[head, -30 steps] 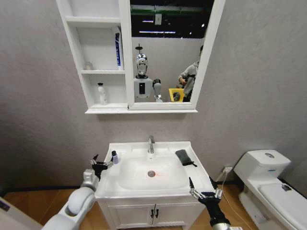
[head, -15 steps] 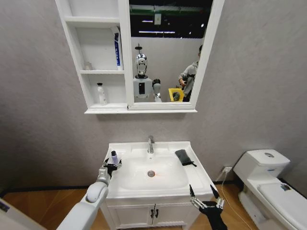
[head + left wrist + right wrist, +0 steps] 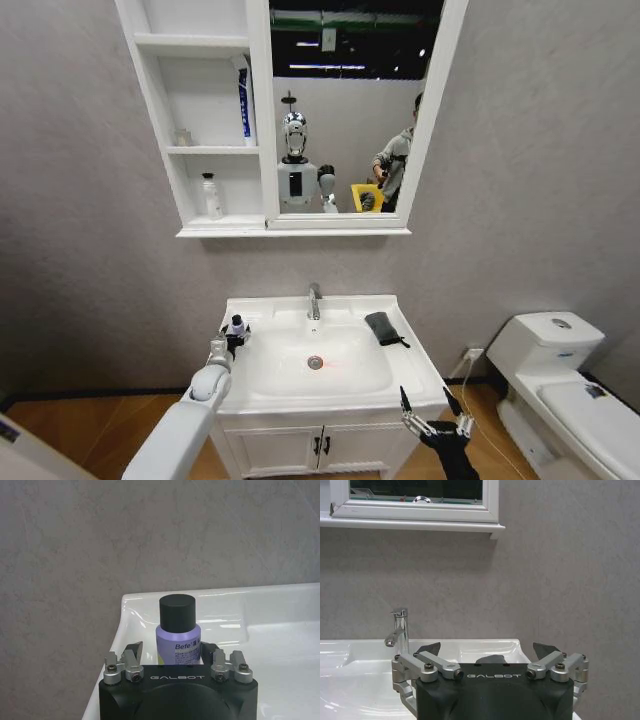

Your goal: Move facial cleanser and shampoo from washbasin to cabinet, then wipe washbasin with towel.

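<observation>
A small purple bottle (image 3: 238, 324) with a black cap stands on the back left corner of the white washbasin (image 3: 300, 388); I cannot read whether it is the shampoo or the facial cleanser. My left gripper (image 3: 233, 336) is open, its fingers on either side of the bottle (image 3: 178, 630). The dark folded towel (image 3: 383, 328) lies on the washbasin's right rim. Up on the wall, the cabinet (image 3: 200, 150) holds a blue-and-white tube (image 3: 243, 100) on its middle shelf. My right gripper (image 3: 432, 420) hangs open below the washbasin's front right corner.
A chrome tap (image 3: 314, 299) rises at the back of the bowl. A white bottle (image 3: 210, 195) stands on the cabinet's lowest shelf, next to the mirror (image 3: 350, 110). A white toilet (image 3: 560, 380) is at the right. The vanity doors (image 3: 320, 448) are under the washbasin.
My left gripper moved in from the washbasin's left edge until its open fingers flank the purple bottle. The right gripper sank slightly and drifted right.
</observation>
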`<state>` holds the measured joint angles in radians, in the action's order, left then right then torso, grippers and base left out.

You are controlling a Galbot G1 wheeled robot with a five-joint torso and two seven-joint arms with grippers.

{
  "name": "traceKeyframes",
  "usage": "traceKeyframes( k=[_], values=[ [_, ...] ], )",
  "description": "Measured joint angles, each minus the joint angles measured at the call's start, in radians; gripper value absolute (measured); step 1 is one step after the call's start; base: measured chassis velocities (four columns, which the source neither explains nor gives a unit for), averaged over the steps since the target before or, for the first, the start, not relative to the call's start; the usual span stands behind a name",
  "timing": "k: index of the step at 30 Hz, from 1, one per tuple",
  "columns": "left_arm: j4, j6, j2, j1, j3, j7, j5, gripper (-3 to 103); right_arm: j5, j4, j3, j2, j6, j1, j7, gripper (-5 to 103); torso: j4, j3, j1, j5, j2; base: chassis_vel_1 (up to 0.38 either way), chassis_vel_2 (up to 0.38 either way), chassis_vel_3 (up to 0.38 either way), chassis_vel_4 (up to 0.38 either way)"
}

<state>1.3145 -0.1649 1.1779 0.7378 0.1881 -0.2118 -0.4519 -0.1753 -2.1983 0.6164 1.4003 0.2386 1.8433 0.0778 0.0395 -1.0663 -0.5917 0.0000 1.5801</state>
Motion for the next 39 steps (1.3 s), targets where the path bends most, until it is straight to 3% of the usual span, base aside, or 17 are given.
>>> traceKeyframes(
  k=[6,12,17,19,20,23,24,26,27,29,32,34,35,38,39],
  values=[
    [0.022,0.009,-0.020,0.003,0.000,0.020,0.004,45,0.000,0.006,0.000,0.000,0.000,-0.002,0.000,100,0.0001,0.000,0.000,-0.0001,0.000,0.000,0.000,0.000,0.000],
    [0.125,-0.012,-0.067,0.027,-0.002,-0.001,-0.030,43,0.001,0.012,0.001,-0.002,0.000,-0.005,0.000,100,0.0001,0.000,0.000,-0.0001,0.000,0.000,0.000,0.000,0.000],
    [0.312,-0.056,-0.165,0.053,-0.005,-0.051,-0.116,43,0.004,0.012,0.001,-0.003,0.001,-0.005,0.000,100,0.0000,0.000,0.000,-0.0002,0.000,0.000,0.000,0.000,0.000],
    [0.453,-0.089,-0.253,0.048,-0.003,-0.075,-0.191,43,0.008,0.017,-0.001,-0.002,0.002,-0.008,0.000,100,0.0003,0.000,0.000,-0.0006,0.000,0.000,0.000,0.000,0.000],
    [0.453,-0.089,-0.253,0.048,-0.003,-0.075,-0.191,43,0.008,0.017,-0.001,-0.002,0.002,-0.008,0.000,100,0.0003,0.000,0.000,-0.0006,0.000,0.000,0.000,0.000,0.000],
    [0.638,-0.157,-0.425,-0.012,0.011,-0.107,-0.351,43,0.021,0.026,-0.012,0.003,0.003,-0.014,-0.001,100,0.0000,0.000,0.000,0.0002,0.000,0.000,0.000,0.000,0.000],
    [0.638,-0.157,-0.425,-0.012,0.011,-0.107,-0.351,43,0.021,0.026,-0.012,0.003,0.003,-0.014,-0.001,100,0.0000,0.000,0.000,0.0002,0.000,0.000,0.000,0.000,0.000],
    [0.730,-0.215,-0.542,-0.095,0.015,-0.128,-0.494,43,0.029,0.026,-0.021,0.005,0.003,-0.018,-0.002,100,-0.0001,0.000,0.000,-0.0002,0.000,0.000,0.000,0.000,0.000],
    [0.730,-0.215,-0.542,-0.095,0.015,-0.128,-0.494,43,0.029,0.026,-0.021,0.005,0.003,-0.018,-0.002,100,-0.0001,0.000,0.000,-0.0002,0.000,0.000,0.000,0.000,0.000],
    [0.785,-0.275,-0.646,-0.239,0.005,-0.138,-0.657,43,0.033,0.028,-0.025,0.006,0.003,-0.023,-0.003,100,0.0000,0.000,0.000,-0.0002,0.000,0.000,0.000,0.000,0.000],
    [0.790,-0.296,-0.673,-0.318,-0.009,-0.137,-0.707,43,0.035,0.030,-0.025,0.006,0.003,-0.025,-0.002,100,-0.0001,0.000,0.000,-0.0001,0.000,0.000,0.000,0.000,0.000],
    [0.758,-0.368,-0.707,-0.560,-0.119,-0.154,-0.854,43,0.035,0.029,-0.024,0.007,0.003,-0.024,-0.002,100,0.0002,0.000,0.000,-0.0002,0.000,0.000,0.000,0.000,0.000],
    [0.758,-0.368,-0.707,-0.560,-0.119,-0.154,-0.854,43,0.035,0.029,-0.024,0.007,0.003,-0.024,-0.002,100,0.0002,0.000,0.000,-0.0002,0.000,0.000,0.000,0.000,0.000],
    [0.672,-0.464,-0.696,-0.848,-0.291,-0.180,-1.018,43,0.035,0.028,-0.023,0.006,0.009,-0.020,-0.001,100,0.0000,0.000,0.000,0.0002,0.000,0.000,0.000,0.000,0.000],
    [0.672,-0.464,-0.696,-0.848,-0.291,-0.180,-1.018,43,0.035,0.028,-0.023,0.006,0.009,-0.020,-0.001,100,0.0000,0.000,0.000,0.0002,0.000,0.000,0.000,0.000,0.000]
  ],
)
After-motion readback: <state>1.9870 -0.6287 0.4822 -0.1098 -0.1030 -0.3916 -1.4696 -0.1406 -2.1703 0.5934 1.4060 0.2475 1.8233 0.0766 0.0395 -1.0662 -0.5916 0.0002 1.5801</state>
